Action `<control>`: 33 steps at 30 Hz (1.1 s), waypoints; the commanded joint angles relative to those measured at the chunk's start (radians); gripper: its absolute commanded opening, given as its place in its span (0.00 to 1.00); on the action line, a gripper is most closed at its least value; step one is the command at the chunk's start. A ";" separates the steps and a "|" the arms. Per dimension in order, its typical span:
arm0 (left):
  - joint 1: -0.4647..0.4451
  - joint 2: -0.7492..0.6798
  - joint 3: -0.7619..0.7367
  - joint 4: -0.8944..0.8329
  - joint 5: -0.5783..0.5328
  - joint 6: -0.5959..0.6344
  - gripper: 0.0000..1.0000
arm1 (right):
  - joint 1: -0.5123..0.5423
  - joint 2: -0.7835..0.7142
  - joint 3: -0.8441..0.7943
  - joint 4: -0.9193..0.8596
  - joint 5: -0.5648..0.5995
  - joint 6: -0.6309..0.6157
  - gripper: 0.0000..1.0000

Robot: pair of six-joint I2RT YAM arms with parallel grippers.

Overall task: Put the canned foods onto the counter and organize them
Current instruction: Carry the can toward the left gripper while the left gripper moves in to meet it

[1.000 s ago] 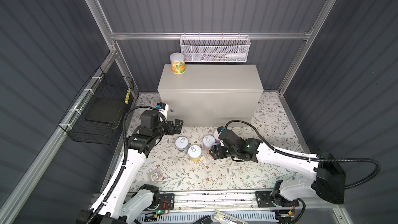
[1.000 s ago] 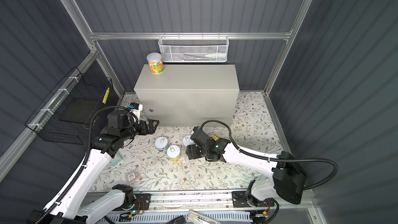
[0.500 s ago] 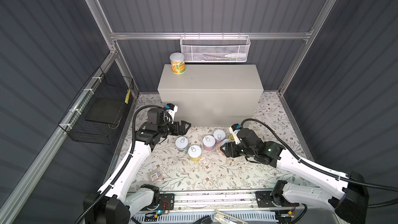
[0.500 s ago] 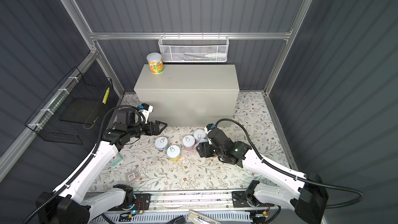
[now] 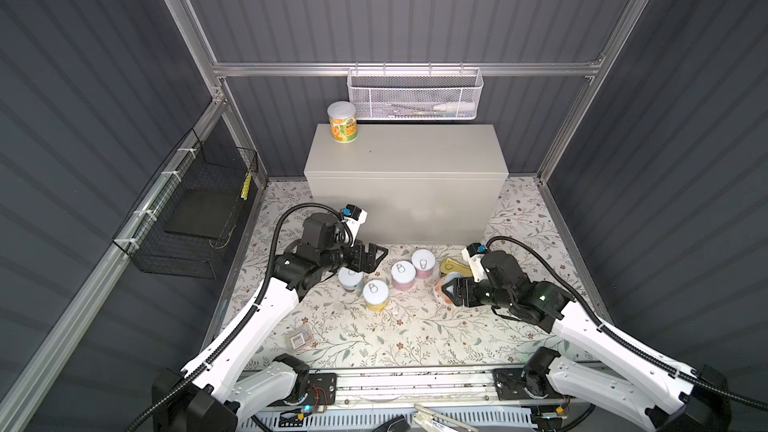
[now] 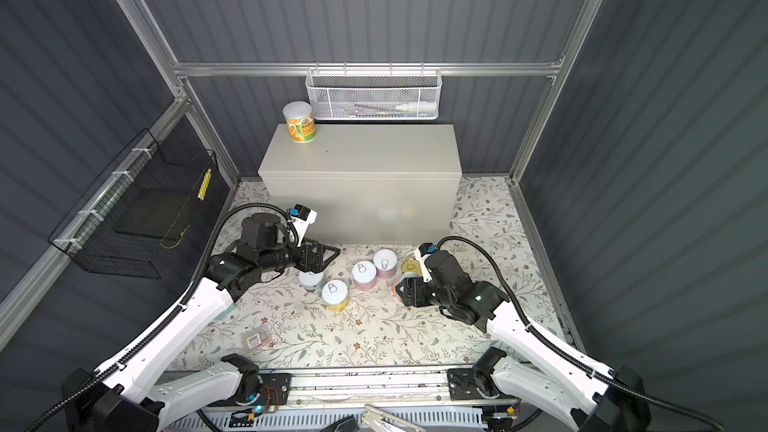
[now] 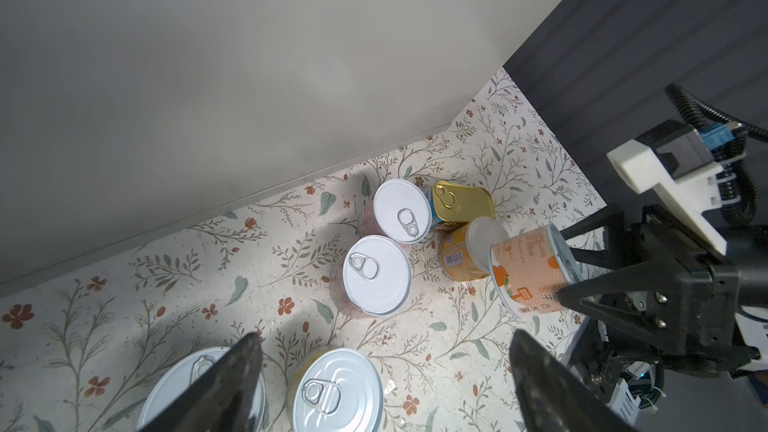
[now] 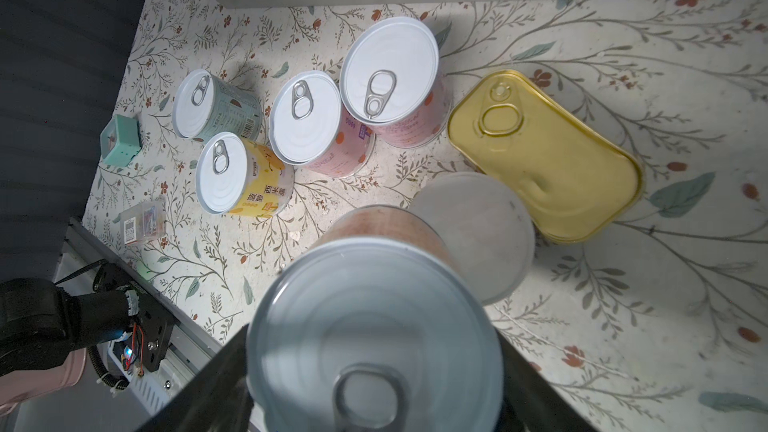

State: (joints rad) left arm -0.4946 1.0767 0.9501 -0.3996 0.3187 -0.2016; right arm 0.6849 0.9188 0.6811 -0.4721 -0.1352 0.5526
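Low right in a top view, my right fingers (image 5: pixel 453 290) grip a peach can (image 5: pixel 441 286), tipped on its side, I judge for the carry upward. Left of centre, my left fingers (image 5: pixel 370 258) spread wide above a blue can (image 5: pixel 350 280), a pink can likely my next pick. A yellow can (image 5: pixel 376 295), two pink cans (image 5: pixel 403 275) and a gold tin (image 5: pixel 453 267) sit on the floral mat (image 5: pixel 415 326). Beyond, at upper centre, the grey bench (image 5: pixel 407 151) bears one orange can (image 5: pixel 343 122) at its back left corner, leaving room for rows.
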 commanded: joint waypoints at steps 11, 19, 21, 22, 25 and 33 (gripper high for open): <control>-0.114 0.006 -0.073 0.126 -0.096 -0.058 0.95 | -0.020 0.013 0.033 0.054 -0.114 -0.045 0.70; -0.134 0.042 -0.108 0.212 -0.028 -0.007 1.00 | -0.031 -0.003 0.048 0.031 -0.160 -0.053 0.70; -0.147 0.041 -0.120 0.246 -0.013 0.003 1.00 | -0.038 -0.005 0.055 0.016 -0.163 -0.060 0.70; -0.153 0.039 -0.125 0.261 -0.008 0.007 1.00 | -0.043 -0.005 0.054 0.013 -0.168 -0.062 0.70; -0.181 0.036 -0.132 0.285 0.003 0.027 1.00 | -0.059 -0.008 0.044 0.023 -0.220 -0.054 0.70; -0.276 0.020 -0.175 0.320 0.049 0.105 1.00 | -0.079 -0.020 0.030 0.003 -0.267 -0.042 0.70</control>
State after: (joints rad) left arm -0.7448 1.1133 0.8059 -0.1127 0.3271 -0.1501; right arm 0.6147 0.9264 0.6876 -0.4961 -0.3599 0.5121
